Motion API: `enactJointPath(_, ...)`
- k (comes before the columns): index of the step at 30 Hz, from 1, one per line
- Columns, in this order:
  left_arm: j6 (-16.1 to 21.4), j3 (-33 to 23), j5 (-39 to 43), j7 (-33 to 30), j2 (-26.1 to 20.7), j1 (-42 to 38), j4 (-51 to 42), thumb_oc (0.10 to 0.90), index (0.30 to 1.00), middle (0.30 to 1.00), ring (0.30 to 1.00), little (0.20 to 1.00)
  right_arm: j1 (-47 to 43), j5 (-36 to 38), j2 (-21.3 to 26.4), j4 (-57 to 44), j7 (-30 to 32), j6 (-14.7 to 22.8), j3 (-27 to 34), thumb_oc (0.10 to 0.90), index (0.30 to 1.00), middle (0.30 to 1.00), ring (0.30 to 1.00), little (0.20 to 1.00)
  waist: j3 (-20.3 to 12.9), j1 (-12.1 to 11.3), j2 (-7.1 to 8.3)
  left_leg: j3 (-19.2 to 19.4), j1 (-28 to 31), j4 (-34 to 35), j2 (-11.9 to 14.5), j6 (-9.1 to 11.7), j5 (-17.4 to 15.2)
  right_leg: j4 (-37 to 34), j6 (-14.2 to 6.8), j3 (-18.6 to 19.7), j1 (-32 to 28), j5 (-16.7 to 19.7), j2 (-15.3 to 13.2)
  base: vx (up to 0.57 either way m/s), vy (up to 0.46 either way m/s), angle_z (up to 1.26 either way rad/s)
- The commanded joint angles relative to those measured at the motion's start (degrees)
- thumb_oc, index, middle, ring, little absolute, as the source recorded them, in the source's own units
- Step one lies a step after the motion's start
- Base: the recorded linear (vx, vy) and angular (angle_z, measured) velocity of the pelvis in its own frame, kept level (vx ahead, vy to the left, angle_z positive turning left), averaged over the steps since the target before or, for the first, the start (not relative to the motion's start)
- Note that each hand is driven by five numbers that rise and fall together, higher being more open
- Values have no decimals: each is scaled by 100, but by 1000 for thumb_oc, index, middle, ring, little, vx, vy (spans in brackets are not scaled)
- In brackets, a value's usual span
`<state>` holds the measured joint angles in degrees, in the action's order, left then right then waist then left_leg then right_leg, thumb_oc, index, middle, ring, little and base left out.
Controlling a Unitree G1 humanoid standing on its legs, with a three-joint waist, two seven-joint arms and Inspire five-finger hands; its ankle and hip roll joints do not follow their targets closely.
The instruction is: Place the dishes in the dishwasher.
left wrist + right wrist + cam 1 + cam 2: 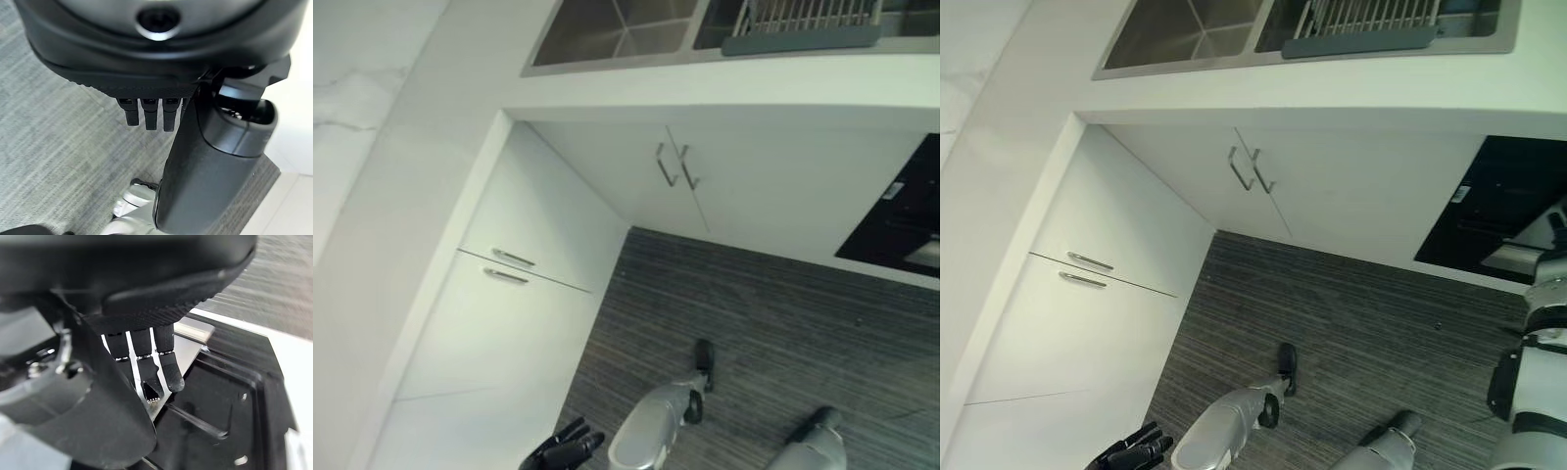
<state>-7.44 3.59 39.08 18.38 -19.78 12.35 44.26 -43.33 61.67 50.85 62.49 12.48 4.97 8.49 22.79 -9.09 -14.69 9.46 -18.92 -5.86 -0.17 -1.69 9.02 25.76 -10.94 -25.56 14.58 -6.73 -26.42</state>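
So here's where I stand with the dishes: my left hand (563, 451) hangs low by the white cabinet drawers (509, 294) on the left, fingers loose and straight, nothing in it. My right hand (146, 367) is over on the right, fingers relaxed and holding nothing, hovering just in front of the glossy black dishwasher door (1489, 211) with its silver handle bar (188, 345). The door looks closed as far as I can judge, though I can't be sure. Far side, the double stainless steel sink (617, 29) sits in the white countertop (724, 88), with a grey ribbed dish rack (1361, 24) in its right basin. I can't make out any dishes in that rack. So this fits dishes waiting somewhere I can't see, or already loaded and shut in
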Motion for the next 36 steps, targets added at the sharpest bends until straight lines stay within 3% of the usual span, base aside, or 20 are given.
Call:
enactJointPath(1,152,-302,-47,3,-442,-51,227,800,900,900,900,900,-242,-1486,-346,-2328,-1130,999,-291,800,900,900,900,900,-195,-271,306,-104,85,-1133,520,696,-1721,-857,-87,330,-482,291,32,-59,-109,-49)
enactJointPath(2,340,-448,-185,-42,-323,-129,312,800,900,900,900,900,993,-2811,-1137,-3644,-410,1267,-379,800,900,900,900,900,-140,-41,511,31,109,-1133,658,613,-1621,-857,30,366,-397,441,146,-73,-95,-50)
enactJointPath(3,403,-454,-229,-44,-306,-131,327,800,900,900,900,900,1176,-2896,-1263,-3818,-339,1257,-378,800,900,900,900,900,-142,-7,556,50,130,-1133,677,607,-1631,-857,34,387,-395,439,164,-85,-117,-39)
enactJointPath(4,580,-484,-308,-94,-226,-177,370,800,900,900,900,900,1772,-3211,-1800,-4158,-194,1464,-486,800,900,900,900,900,-131,129,677,119,196,-1133,749,594,-1662,-857,50,463,-388,430,231,-12,-71,-28)
enactJointPath(7,1018,-491,-277,-129,-46,-242,568,800,900,900,900,900,2661,-3510,-2488,-4275,-219,1823,-615,800,900,900,900,900,-165,380,872,276,337,-1133,883,571,-1724,-857,66,638,-374,388,371,-26,-38,-29)
enactJointPath(10,1375,-506,-288,-80,110,-259,639,800,900,900,900,900,3358,-3485,-3001,-4162,-203,1841,-682,800,900,900,900,900,-300,639,1073,419,531,-1133,1024,574,-1769,-857,74,807,-422,305,537,-23,-10,-36)
enactJointPath(18,1395,-419,-378,9,199,-311,626,800,900,900,900,900,4243,-3227,-3223,-3222,-702,1535,-788,800,900,900,900,900,-825,954,1393,610,1047,-1133,1190,600,-1872,-857,52,931,-766,96,796,4,20,-25)
enactJointPath(22,1419,-439,-555,-466,210,-577,958,800,900,900,900,900,4361,-3281,-3323,-1953,-1118,1110,-1008,800,900,900,900,900,-1091,1016,1513,629,1361,-1133,1277,637,-1944,-857,112,897,-1046,-62,911,0,20,-7)
enactJointPath(28,1603,-503,-970,-854,251,-837,1580,800,900,900,900,900,4427,-3843,-3467,-481,-1752,1039,-1132,800,900,900,900,900,-1294,992,1586,581,1573,-1133,1348,682,-1967,-857,212,808,-1290,-196,1013,21,-1,-4)
enactJointPath(36,1838,-581,-780,-559,249,-920,2084,800,900,900,900,900,4497,-4683,-3405,441,-1985,924,-1209,800,900,900,900,900,-1404,999,1589,545,1706,-1133,1364,700,-2022,-857,247,715,-1442,-293,1065,-3,4,2)
